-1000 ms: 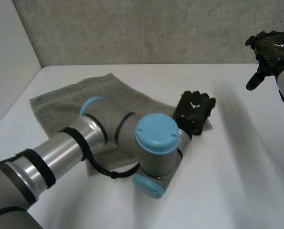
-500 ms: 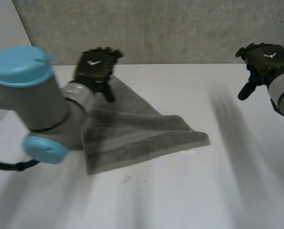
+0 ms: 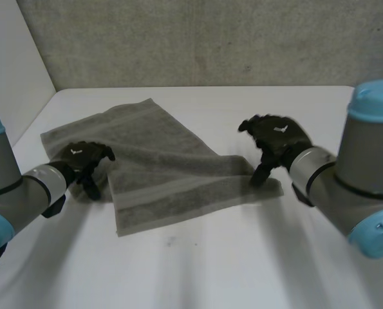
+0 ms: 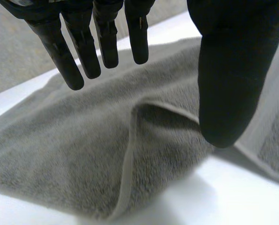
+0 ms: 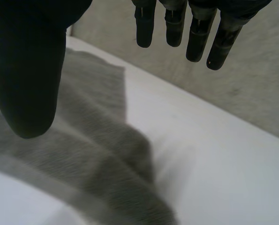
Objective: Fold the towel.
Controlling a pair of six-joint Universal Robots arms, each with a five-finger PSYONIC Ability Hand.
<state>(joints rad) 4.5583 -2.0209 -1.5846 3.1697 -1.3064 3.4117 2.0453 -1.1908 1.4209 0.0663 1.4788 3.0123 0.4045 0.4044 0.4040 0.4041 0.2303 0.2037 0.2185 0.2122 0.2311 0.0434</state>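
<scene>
Towel (image 3: 172,174), grey, lies on white table (image 3: 242,257), one layer doubled over, edges askew. Your left hand (image 3: 83,161) at its left edge, right hand (image 3: 276,138) over right corner. Both released, fingers straight, grasping nothing. Judgement: no proper fold done yet, spreading and folding left.

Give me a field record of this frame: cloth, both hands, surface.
cloth: grey terry towel, spread out and rumpled, looks partly doubled, with a hemmed edge ridged up below the left hand
surface: white table
left: black left hand at the towel's left edge, fingers straight, gripping nothing
right: black right hand over the towel's right corner, fingers straight, gripping nothing
contact: cannot tell for either hand
</scene>
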